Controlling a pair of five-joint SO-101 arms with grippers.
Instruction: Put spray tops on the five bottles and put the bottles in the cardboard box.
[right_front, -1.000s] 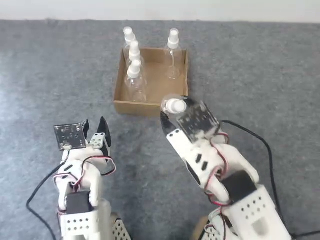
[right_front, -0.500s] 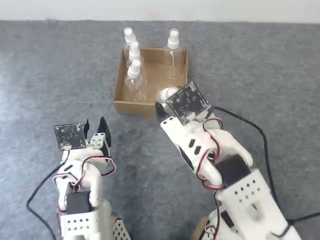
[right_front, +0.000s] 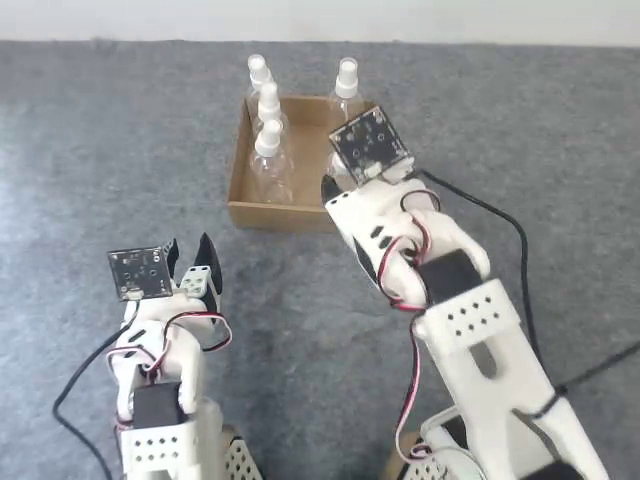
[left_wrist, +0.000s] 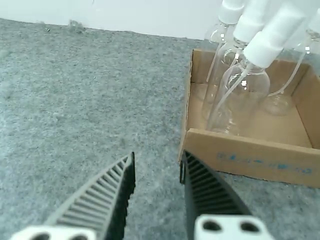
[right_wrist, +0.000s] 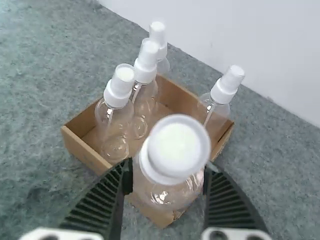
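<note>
Right gripper (right_wrist: 167, 172): jaws pinching a capped spray bottle (right_wrist: 176, 142), upright between them, above the right side of the cardboard box (right_front: 238, 190). Four capped bottles (right_front: 268, 150) stand inside the box. Left gripper (left_wrist: 157, 160): jaws spread, holding nothing, near the box's front wall.

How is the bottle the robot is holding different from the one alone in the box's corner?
The held bottle is gripped by the right gripper; the corner bottle stands free. The held bottle is at the near side of the cardboard box; the corner bottle is at its far side. Both are clear, capped in white.
</note>
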